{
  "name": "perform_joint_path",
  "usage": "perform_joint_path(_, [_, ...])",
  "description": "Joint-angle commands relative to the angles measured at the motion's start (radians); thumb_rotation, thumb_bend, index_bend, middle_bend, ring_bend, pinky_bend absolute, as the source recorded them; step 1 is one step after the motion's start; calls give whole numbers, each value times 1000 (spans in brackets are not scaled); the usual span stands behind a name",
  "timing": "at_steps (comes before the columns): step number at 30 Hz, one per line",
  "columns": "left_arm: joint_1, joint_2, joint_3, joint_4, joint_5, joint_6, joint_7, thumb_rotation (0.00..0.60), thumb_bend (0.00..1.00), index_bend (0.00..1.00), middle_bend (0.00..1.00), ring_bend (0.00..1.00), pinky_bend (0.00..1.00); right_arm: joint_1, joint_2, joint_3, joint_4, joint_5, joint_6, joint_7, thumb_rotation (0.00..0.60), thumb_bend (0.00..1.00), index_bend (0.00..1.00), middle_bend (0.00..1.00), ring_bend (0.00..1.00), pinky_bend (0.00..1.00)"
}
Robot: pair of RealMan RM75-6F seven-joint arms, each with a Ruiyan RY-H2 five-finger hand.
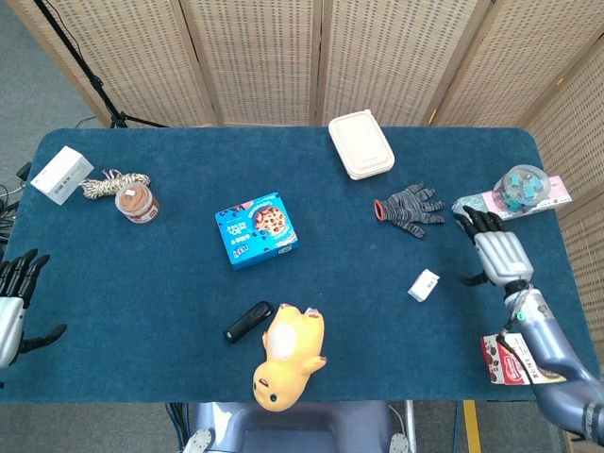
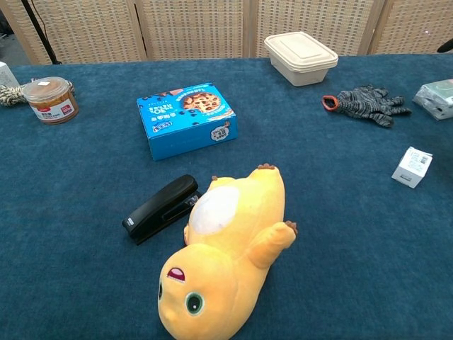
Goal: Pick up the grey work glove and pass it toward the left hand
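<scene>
The grey work glove [image 1: 411,209] with a red cuff lies flat on the blue table, right of centre; the chest view shows the glove [image 2: 368,102] at the far right. My right hand [image 1: 497,249] hovers over the table a little to the right of the glove and nearer me, fingers spread, holding nothing. A dark tip at the chest view's right edge may be that hand. My left hand [image 1: 13,304] hangs at the table's left edge, fingers apart and empty.
A small white box [image 1: 424,284] lies near my right hand. A packet with a round tub [image 1: 512,196] sits beyond it, a snack packet [image 1: 514,362] at the front right. A lidded tray [image 1: 360,143], blue biscuit box [image 1: 256,230], stapler [image 1: 248,322] and yellow plush [image 1: 288,356] lie further left.
</scene>
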Motion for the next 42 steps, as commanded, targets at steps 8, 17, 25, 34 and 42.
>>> perform_joint_path(8, [-19, -13, -19, -2, -59, -34, 37, 600, 133, 0, 0, 0, 0, 234, -260, 35, 498, 73, -284, 147, 600, 0, 58, 0, 0, 0])
perform_joint_path(17, [-45, -20, -36, 3, -130, -85, 61, 600, 133, 0, 0, 0, 0, 343, -441, 28, 792, 50, -428, 274, 600, 0, 52, 0, 0, 0])
perform_joint_path(25, [-46, -18, -50, 4, -160, -79, 57, 600, 133, 0, 0, 0, 0, 390, -557, 6, 960, -2, -497, 401, 600, 0, 50, 0, 0, 0])
perform_joint_path(34, [-47, -12, -56, 9, -179, -85, 41, 600, 133, 0, 0, 0, 0, 426, -621, -21, 1056, -60, -521, 504, 600, 0, 76, 0, 0, 0])
perform_joint_path(42, [-44, -6, -54, 5, -175, -82, 25, 600, 133, 0, 0, 0, 0, 434, -674, -37, 1135, -87, -486, 538, 600, 11, 285, 143, 48, 133])
